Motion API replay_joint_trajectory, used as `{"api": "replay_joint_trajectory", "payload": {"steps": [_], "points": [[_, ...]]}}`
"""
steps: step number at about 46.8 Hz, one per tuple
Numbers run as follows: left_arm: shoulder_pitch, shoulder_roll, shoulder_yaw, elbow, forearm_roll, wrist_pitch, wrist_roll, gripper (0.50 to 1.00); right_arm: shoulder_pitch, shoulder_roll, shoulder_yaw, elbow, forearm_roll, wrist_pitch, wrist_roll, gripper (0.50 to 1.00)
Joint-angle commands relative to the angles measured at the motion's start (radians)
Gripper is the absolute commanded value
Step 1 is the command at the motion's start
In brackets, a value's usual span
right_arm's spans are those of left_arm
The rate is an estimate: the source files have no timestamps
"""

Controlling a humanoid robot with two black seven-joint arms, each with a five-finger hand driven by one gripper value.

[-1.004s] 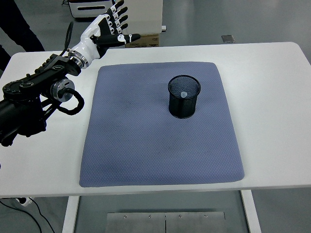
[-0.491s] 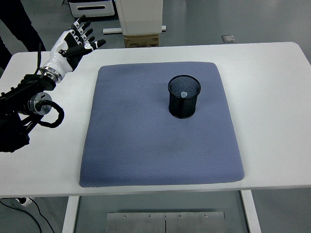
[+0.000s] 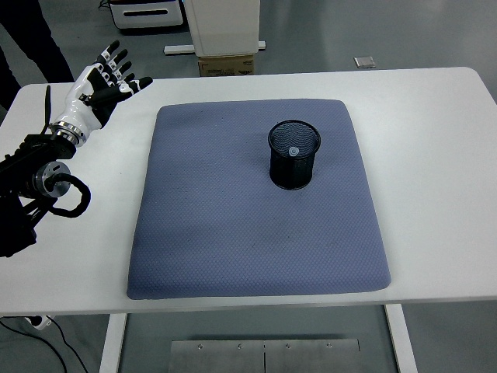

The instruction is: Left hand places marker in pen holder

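Note:
A black mesh pen holder (image 3: 294, 155) stands upright on the blue-grey mat (image 3: 248, 233), right of its middle. A marker (image 3: 293, 151) stands inside it; only its pale cap end shows through the opening. My left hand (image 3: 105, 80) is at the table's far left corner, well away from the holder. Its fingers are spread and it holds nothing. The right arm is out of view.
The white table (image 3: 435, 155) has bare strips left and right of the mat. A cardboard box (image 3: 225, 64) and a white unit sit on the floor behind the table. A person's dark legs (image 3: 31, 39) show at the top left.
My left arm has drawn back to the left and toward the table's left edge, hand staying open and empty. The holder and marker have not moved.

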Motion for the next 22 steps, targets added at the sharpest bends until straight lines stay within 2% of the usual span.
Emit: {"api": "replay_joint_trajectory", "payload": {"steps": [1,22], "points": [[0.001,-0.002,0.001,0.000,0.001,-0.002,0.000,1.000,0.000,0.000,0.000,0.000,0.000,0.000,0.000,1.000],[0.001,-0.007,-0.001,0.000,0.008,-0.002,0.000,1.000,0.000,0.000,0.001,0.000,0.000,0.000,-0.008,1.000]]}}
